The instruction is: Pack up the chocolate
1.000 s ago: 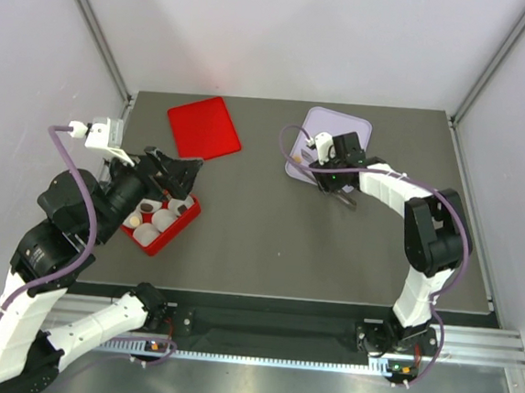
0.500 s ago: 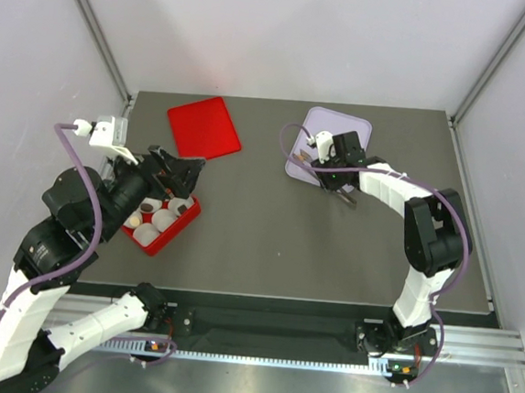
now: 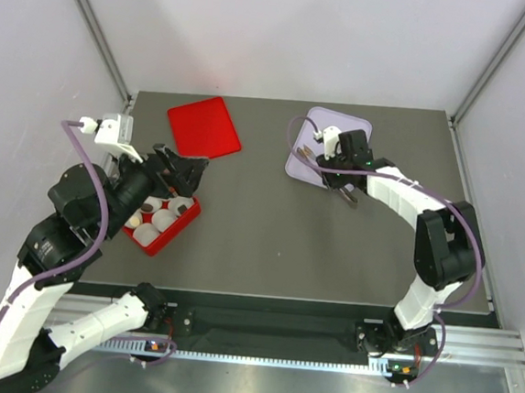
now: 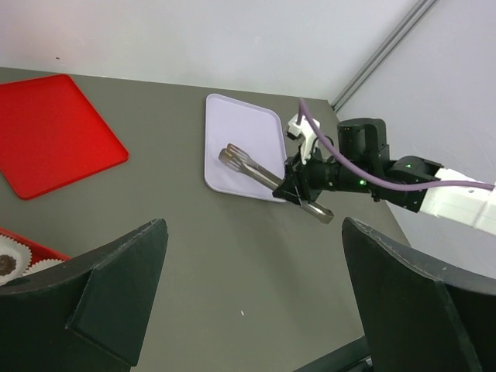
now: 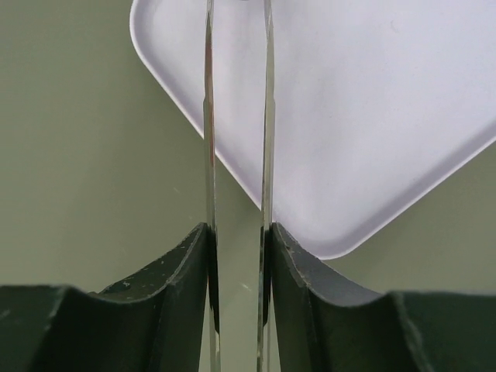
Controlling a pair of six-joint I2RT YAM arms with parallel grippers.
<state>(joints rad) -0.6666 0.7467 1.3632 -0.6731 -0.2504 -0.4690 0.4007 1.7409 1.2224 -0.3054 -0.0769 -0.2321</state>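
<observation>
Chocolate (image 3: 141, 207) is seated in white paper cups (image 3: 146, 234) inside the red box (image 3: 179, 230). At least three dark pieces are counted there, and other cups appear unfilled. The lavender tray (image 3: 353, 131), well right of the box, is shown bare wherever it is visible, so no loose pieces are located.

Packing is judged partly complete. The red lid (image 3: 204, 127), lying behind the box, is not yet fitted.

The left tool (image 3: 180, 171) is held wide open over the box's far edge, gripping nothing. The right tool (image 5: 238, 244), far right of the box, is clamped on the tongs (image 4: 256, 169).

No brand, label or writing is legible on the bench (image 3: 268, 243) or on any item.
</observation>
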